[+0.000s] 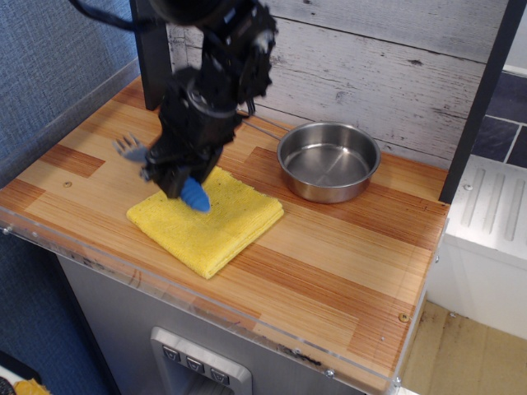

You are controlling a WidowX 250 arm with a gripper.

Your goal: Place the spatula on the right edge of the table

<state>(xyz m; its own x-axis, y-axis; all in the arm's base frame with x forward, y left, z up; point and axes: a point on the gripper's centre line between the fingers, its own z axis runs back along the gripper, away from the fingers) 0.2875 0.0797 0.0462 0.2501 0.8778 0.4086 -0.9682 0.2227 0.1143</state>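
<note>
We note the spatula (177, 177) clamped in the gripper (174, 174), lifted clear above the yellow cloth (206, 220), its prongs poking out left of the cloth. Grasp and lift look done; we judge the carry to the surface (346, 271) edge far right of the cloth remains. Right of the cloth, the steel bowl (328, 161) holds nothing.

On my table (329, 271), the folded cloth (210, 220) lies toward the left front. The bowl (328, 161) sits behind it to the right, near the back wall. My gripper (169, 177) holds the spatula (156, 169) above the cloth's left rear corner.
</note>
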